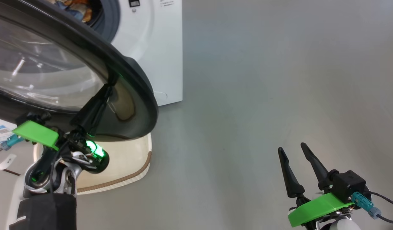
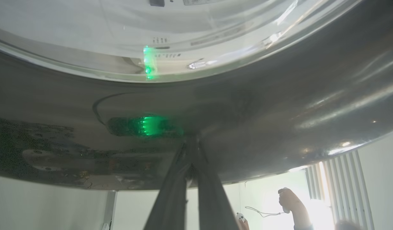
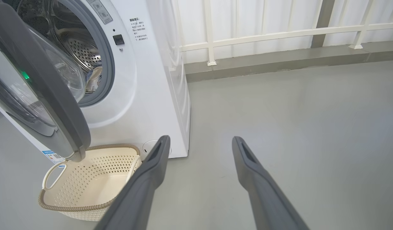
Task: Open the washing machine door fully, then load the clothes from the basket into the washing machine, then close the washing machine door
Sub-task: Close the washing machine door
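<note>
The washing machine [image 1: 158,48] stands at the upper left with its door [image 1: 56,70] swung partway out over the basket [image 1: 132,163]. My left gripper [image 1: 108,88] is shut, and its joined fingertips touch the door's dark outer rim [image 2: 279,105]; in the left wrist view the left gripper [image 2: 191,140] presses against that rim. The clothes [image 1: 78,8] lie inside the drum and show again past the door glass [image 3: 94,76]. The cream basket [image 3: 71,209] looks empty. My right gripper [image 1: 292,147] hangs open over bare floor at the lower right, holding nothing [image 3: 200,140].
Grey floor stretches to the right of the machine [image 3: 142,95]. A white railing [image 3: 263,33] runs along the far wall. A person's hand [image 2: 287,199] holding a controller shows below the door in the left wrist view.
</note>
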